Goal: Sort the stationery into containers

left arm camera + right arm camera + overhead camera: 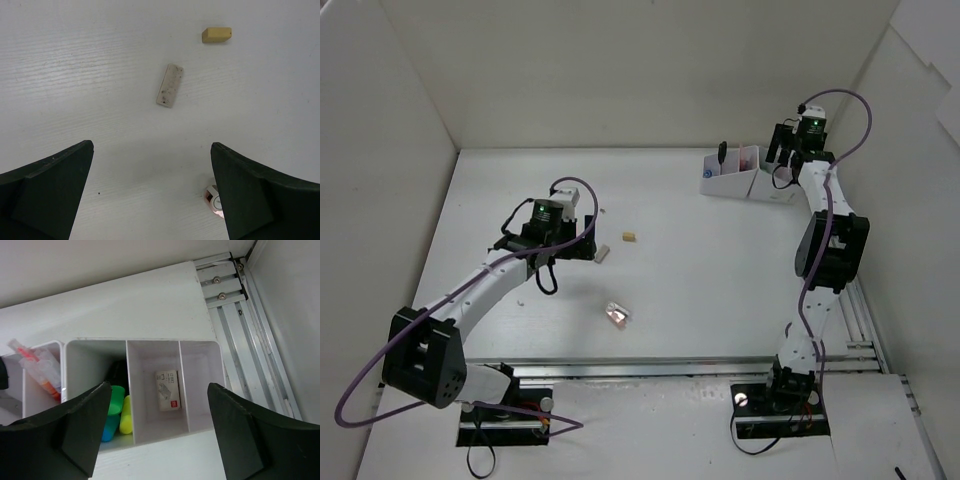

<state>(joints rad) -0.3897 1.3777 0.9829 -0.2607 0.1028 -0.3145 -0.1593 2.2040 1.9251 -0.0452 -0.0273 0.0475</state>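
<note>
Sorting is under way on the white table (720, 290). The white organiser (738, 184) stands at the far right corner, well apart from the loose pieces lying mid-table. The right gripper (159, 386) hangs directly above the organiser, fingers spread and nothing between them. Below it, a labelled white eraser (167, 390) lies flat in a middle compartment, so that drop looks complete. The neighbouring compartment to the left holds green, yellow and blue markers (116, 399). One further along holds a clear tube (35, 365) with orange inside, and the rightmost compartment shows nothing.

The left gripper (151, 145) hovers low over the table, spread wide and empty. A speckled white eraser (170, 85) lies just ahead, roughly centred between its fingers. A beige eraser (216, 34) lies beyond that and apart from it, and a small pinkish item (214, 201) peeks out beside one finger.

The step in hand appears to be the right arm's work at the organiser. The next move calls for the right gripper going left along the organiser, then closing. The speckled eraser is thin and flat, so to pick it the fingertips would have to reach nearly to the tabletop. The organiser also sits far across the table from the left arm.
</note>
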